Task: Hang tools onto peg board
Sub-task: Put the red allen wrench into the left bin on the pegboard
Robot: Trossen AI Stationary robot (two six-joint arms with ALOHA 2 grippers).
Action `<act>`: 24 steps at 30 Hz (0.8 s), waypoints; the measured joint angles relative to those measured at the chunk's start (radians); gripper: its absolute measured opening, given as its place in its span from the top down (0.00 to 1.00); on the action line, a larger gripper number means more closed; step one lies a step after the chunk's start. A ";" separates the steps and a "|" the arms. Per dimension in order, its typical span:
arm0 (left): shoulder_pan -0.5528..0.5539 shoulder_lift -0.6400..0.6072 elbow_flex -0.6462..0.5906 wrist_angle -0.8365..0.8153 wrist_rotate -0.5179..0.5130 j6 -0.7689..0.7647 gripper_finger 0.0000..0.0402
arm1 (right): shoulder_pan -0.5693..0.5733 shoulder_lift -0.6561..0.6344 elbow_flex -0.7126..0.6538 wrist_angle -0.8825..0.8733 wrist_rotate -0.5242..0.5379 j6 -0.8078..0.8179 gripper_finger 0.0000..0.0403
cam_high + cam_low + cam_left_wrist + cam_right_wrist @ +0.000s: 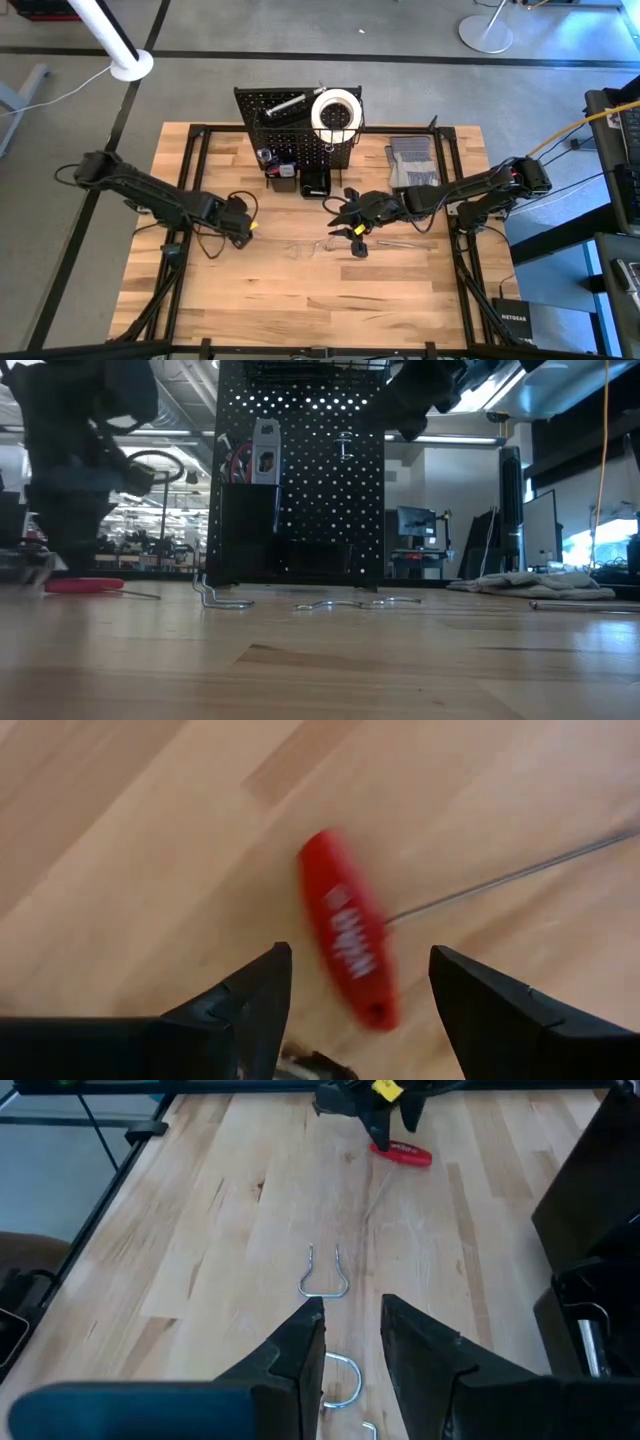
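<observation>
Red-handled tool point(350, 945) lies flat on the tabletop point(300, 300) at left centre of the high view, directly between the left gripper's point(355, 985) open, empty jaws; its thin shaft extends sideways. Right gripper point(350, 1345), narrowly parted, hovers over wire hooks point(323, 1275), farther off.

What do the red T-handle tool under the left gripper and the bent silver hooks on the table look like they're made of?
Red T-handle tool: handle looks like smooth moulded plastic with white printed lettering; its thin grey shaft looks like bare metal.
Bent silver hooks: probably plated steel wire, judging by their thin, shiny, uniformly curved shape on the wooden table.
</observation>
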 joint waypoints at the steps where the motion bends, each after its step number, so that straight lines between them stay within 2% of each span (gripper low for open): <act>1: 0.000 0.001 0.000 -0.022 0.005 -0.014 0.44 | 0.000 0.000 0.000 -0.003 0.000 -0.004 0.74; 4: 0.000 0.001 0.000 -0.058 0.007 -0.037 0.44 | 0.000 0.000 0.000 0.001 0.000 -0.014 0.74; 13: 0.000 0.000 -0.014 -0.023 -0.010 -0.079 0.44 | 0.000 0.000 0.000 0.007 0.000 -0.014 0.74; 19: 0.000 -0.001 -0.100 0.141 0.022 -0.088 0.44 | 0.000 0.000 0.000 0.008 0.000 -0.014 0.74; 24: -0.002 -0.004 -0.136 0.178 -0.023 -0.083 0.46 | 0.000 0.000 0.000 0.008 0.012 -0.014 0.74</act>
